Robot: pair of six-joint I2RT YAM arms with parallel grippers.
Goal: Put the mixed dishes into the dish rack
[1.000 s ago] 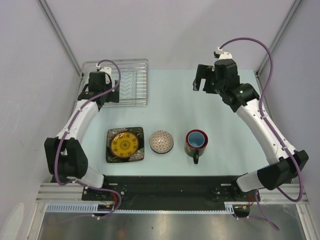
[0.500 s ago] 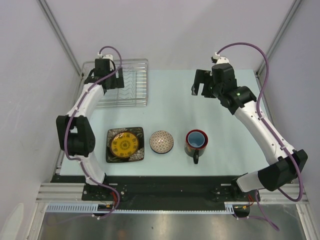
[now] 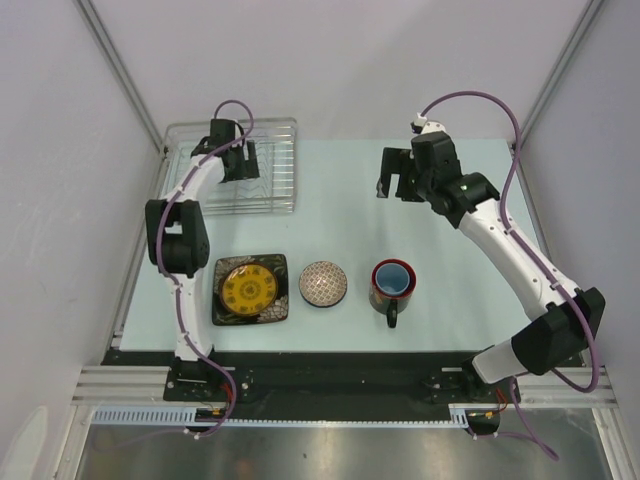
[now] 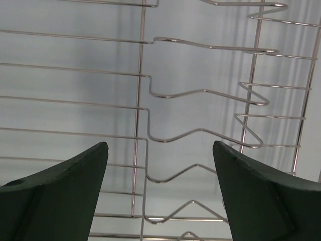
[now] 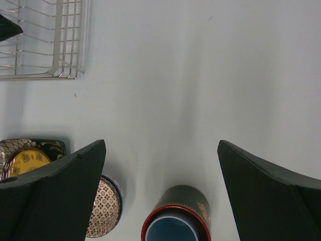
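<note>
The silver wire dish rack stands at the far left of the table. My left gripper hovers over it, open and empty; its wrist view shows only rack wires. My right gripper is open and empty, high over the table's far middle. In the near row, the round yellow plate lies on the square black floral plate. The brown-speckled bowl has a blue rim showing under it. The red-rimmed mug stands upright, handle towards me.
Grey walls and metal frame posts close in the table at left, right and back. The rack's corner shows at the top left of the right wrist view. The black front rail runs below the dishes.
My left arm has stretched farther out and swung its gripper rightwards over the rack. My right gripper has drifted a little left. The dishes have not moved.
</note>
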